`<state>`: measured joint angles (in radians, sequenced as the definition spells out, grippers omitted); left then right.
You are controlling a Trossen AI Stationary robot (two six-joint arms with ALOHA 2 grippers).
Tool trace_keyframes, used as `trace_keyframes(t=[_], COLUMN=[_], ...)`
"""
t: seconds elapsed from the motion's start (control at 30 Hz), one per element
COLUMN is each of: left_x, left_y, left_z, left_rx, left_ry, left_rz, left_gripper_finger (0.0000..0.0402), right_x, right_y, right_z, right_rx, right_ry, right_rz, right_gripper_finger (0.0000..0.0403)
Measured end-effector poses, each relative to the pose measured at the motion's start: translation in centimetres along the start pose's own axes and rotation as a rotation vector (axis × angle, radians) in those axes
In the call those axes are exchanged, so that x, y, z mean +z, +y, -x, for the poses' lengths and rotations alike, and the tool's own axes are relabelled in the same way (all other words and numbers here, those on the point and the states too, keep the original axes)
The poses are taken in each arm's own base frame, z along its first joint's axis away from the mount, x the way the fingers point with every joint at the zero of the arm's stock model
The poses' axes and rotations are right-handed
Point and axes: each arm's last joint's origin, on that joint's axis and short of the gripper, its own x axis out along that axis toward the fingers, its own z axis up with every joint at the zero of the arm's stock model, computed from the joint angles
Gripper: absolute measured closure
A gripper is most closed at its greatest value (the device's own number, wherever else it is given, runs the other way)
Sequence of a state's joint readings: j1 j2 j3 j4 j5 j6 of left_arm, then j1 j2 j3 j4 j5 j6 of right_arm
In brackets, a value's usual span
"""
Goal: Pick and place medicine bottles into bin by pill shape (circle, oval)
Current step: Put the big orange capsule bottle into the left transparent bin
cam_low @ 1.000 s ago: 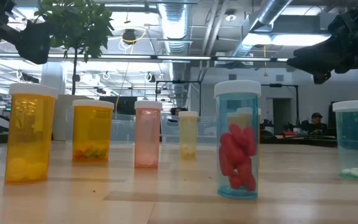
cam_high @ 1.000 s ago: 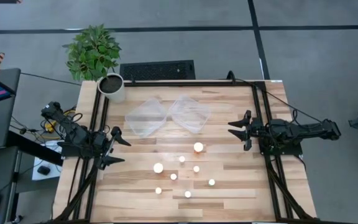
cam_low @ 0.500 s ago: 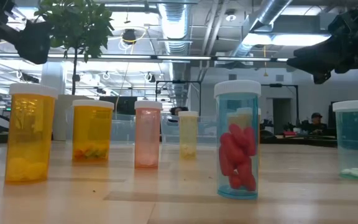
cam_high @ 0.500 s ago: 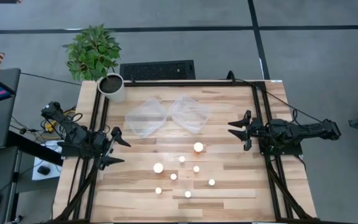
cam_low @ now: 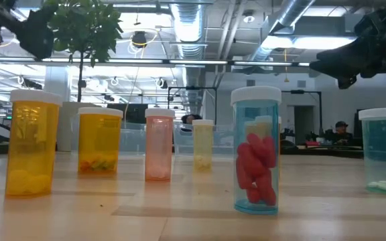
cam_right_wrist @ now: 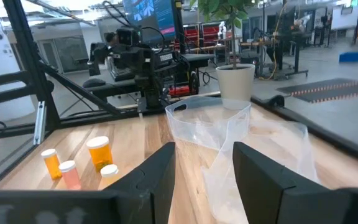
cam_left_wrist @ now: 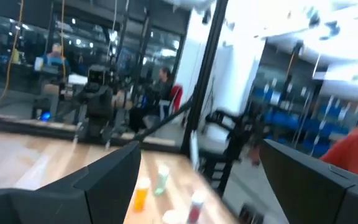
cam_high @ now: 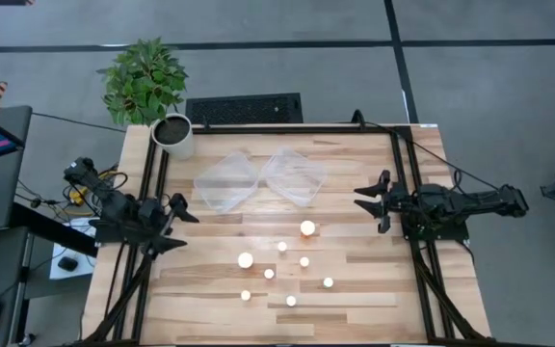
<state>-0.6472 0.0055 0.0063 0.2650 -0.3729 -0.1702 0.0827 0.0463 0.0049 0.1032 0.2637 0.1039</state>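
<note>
Nothing is sorted yet, by the look of it; both clear bins (cam_high: 258,178) lie empty at the table's (cam_high: 355,308) far side, and all the bottles (cam_high: 282,265) stand upright in a loose cluster nearer the front, between the arms; every one is left to place. Seen level, they are small translucent cylinders with white caps, amber, pink, pale yellow and blue; one blue bottle (cam_low: 256,150) holds red oblong pills. The left gripper (cam_high: 173,226) hovers spread at the left edge; the right gripper (cam_high: 369,200) hangs parted and empty at the right edge.
</note>
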Motion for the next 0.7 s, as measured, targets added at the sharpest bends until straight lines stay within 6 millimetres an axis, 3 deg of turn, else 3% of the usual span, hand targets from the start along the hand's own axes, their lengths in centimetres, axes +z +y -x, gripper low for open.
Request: trace_keyframes(t=[0.4, 0.6, 0.7], left_x=[5.7, 8.1, 9.0], left_y=[-0.1, -0.1, -0.4], left_z=[1.6, 2.0, 1.1], left_rx=[0.008, 0.080, 0.120], left_ry=[-0.570, -0.633, -0.567], left_rz=[0.208, 0.322, 0.367], left_gripper_finger=[0.0079, 0.0079, 0.0079], right_x=[2.8, 3.2, 4.6], right_y=[0.2, 0.2, 0.2], right_z=[0.3, 0.4, 0.9], right_rx=[0.046, 0.076, 0.135], right_ry=[-0.194, -0.224, -0.363], right_rz=[-0.317, -0.520, -0.598], right_gripper_finger=[0.0232, 0.0231, 0.0232])
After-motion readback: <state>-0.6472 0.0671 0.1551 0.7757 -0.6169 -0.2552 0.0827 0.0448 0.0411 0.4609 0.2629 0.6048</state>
